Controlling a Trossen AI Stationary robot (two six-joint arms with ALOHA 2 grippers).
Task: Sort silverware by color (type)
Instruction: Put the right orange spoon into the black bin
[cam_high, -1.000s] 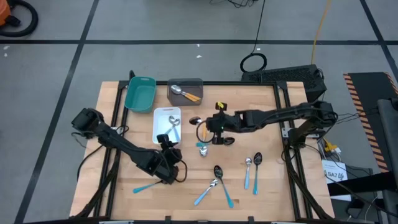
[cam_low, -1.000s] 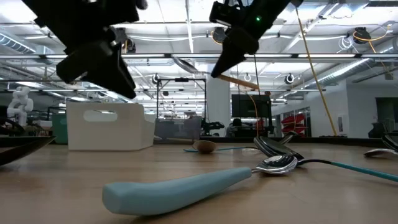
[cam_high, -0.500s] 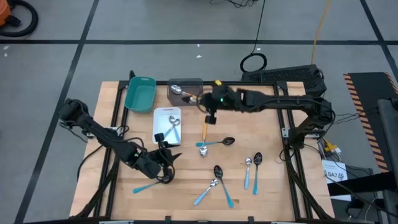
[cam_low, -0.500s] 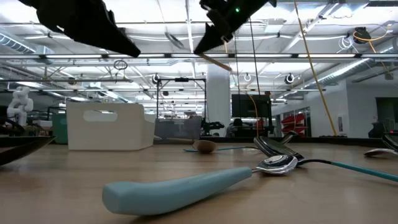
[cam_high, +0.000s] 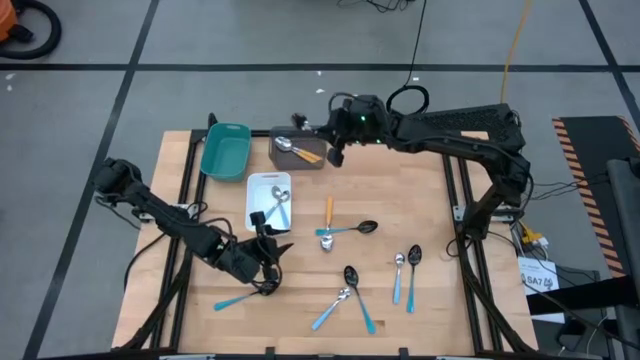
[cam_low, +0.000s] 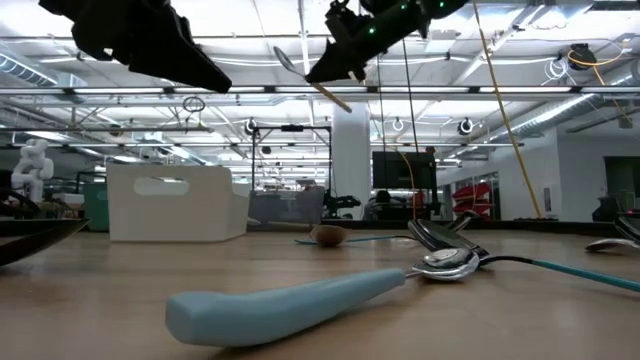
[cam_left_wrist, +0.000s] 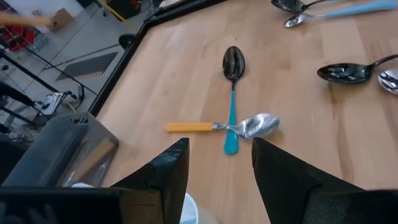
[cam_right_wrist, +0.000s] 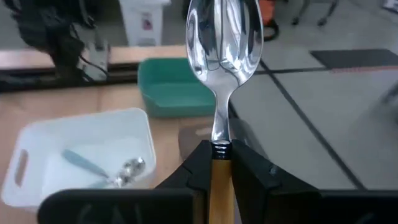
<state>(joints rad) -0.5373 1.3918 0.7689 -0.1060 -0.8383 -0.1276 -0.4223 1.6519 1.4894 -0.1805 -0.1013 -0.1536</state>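
Observation:
My right gripper (cam_high: 322, 128) hangs over the far part of the table by the grey tray (cam_high: 300, 158), shut on an orange-handled spoon (cam_right_wrist: 222, 37) with a silver bowl. My left gripper (cam_high: 268, 252) hovers open near the front left and holds nothing. Ahead of it on the wood an orange-handled spoon (cam_left_wrist: 214, 127) lies crossed with a blue-handled black one (cam_left_wrist: 233, 74). More blue-handled spoons (cam_high: 345, 300) lie flat toward the near edge. The grey tray holds two orange spoons (cam_high: 297, 148). The white tray (cam_high: 258, 182) holds blue ones. My right gripper pinches the spoon's orange handle (cam_right_wrist: 216, 167) between its two fingers, right behind the metal neck. The fingers lie across the spoon, slanting a little down toward the table's far left. The spoon is lifted clear, bowl (cam_low: 284, 60) forward and up, handle end (cam_low: 345, 104) lower.
A teal tray (cam_high: 224, 150) stands at the far left beside the grey one. One blue spoon (cam_high: 237, 300) lies near the front left edge, just on the near side of my left gripper. Bare wood shows on the right half of the table's far side.
My right gripper has carried the orange spoon up and from the table's middle toward the far edge, over by the grey tray, turning as it went. My left gripper has tipped upward and risen a little near the front left, staying open.

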